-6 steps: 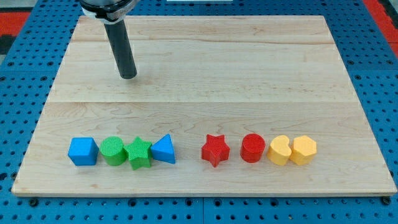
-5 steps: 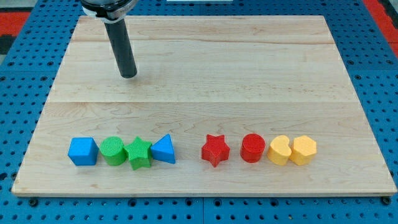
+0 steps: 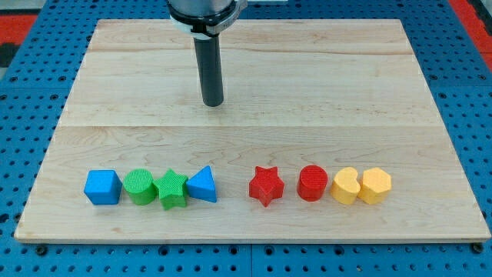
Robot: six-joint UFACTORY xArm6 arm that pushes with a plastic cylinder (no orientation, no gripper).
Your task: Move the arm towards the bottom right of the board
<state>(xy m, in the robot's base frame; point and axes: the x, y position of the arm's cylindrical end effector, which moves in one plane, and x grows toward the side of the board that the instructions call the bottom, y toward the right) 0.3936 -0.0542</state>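
My tip point(image 3: 214, 102) rests on the wooden board point(image 3: 323, 92) in its upper middle, well above the row of blocks and touching none. Along the view's bottom, from left to right, stand a blue cube point(image 3: 103, 187), a green cylinder point(image 3: 139, 186), a green star point(image 3: 172, 189), a blue triangle point(image 3: 203, 185), a red star point(image 3: 266, 185), a red cylinder point(image 3: 313, 183), a yellow heart point(image 3: 346, 185) and a yellow hexagon point(image 3: 375, 185).
The board lies on a blue pegboard table point(image 3: 31, 92) that shows on all sides. The arm's round mount point(image 3: 206, 11) hangs over the board's top edge.
My tip has slid to the view's right and slightly down, from the upper left of the board to its upper middle. No block has moved.
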